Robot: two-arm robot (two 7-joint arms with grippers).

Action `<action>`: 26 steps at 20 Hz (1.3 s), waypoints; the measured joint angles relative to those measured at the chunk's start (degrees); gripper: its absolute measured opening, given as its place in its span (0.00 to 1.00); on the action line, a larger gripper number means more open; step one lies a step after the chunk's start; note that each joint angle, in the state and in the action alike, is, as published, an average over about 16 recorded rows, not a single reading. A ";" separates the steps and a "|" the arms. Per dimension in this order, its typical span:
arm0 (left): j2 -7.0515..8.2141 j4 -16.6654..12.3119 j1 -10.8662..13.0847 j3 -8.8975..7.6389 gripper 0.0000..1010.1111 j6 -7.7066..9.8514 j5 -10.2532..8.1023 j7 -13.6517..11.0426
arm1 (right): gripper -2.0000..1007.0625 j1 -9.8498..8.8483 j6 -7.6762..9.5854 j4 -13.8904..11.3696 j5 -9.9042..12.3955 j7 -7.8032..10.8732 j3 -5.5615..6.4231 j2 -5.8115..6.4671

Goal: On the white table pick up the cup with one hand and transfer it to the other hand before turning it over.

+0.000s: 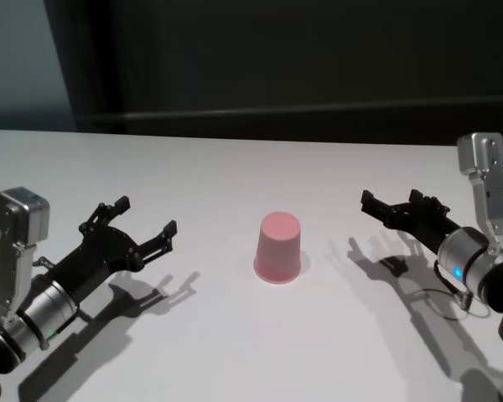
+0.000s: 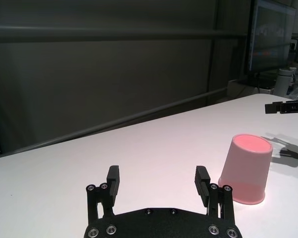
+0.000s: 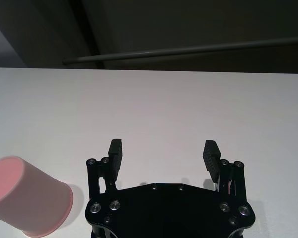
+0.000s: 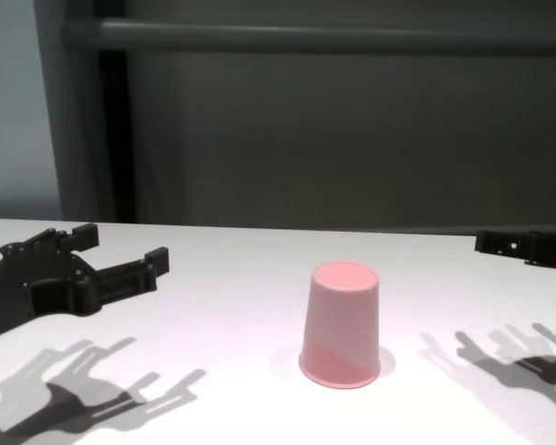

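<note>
Left gripper (image 1: 147, 219): jaws spread, empty, left of the cup | Cup (image 1: 278, 248): rim-down mid-desk (image 1: 235, 176); you should judge it light, smooth, thin-walled; pinch mid-wall gently | Right gripper (image 1: 396, 206): fingers apart, empty, right of the cup.

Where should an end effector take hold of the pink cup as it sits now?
The cup stands upside down on the white table, rim down and closed base up. Grip across the tapered side wall about mid-height, coming in level from either side; the left end effector and right end effector both look open.
</note>
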 joint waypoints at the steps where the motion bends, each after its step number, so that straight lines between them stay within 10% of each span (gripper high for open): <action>1: 0.00 0.00 0.00 0.00 0.99 0.00 0.00 0.00 | 0.99 0.01 0.01 -0.01 0.00 -0.01 -0.01 0.00; 26: 0.00 0.00 0.00 0.00 0.99 0.00 0.00 0.00 | 0.99 0.10 0.11 -0.12 0.03 -0.05 -0.10 0.06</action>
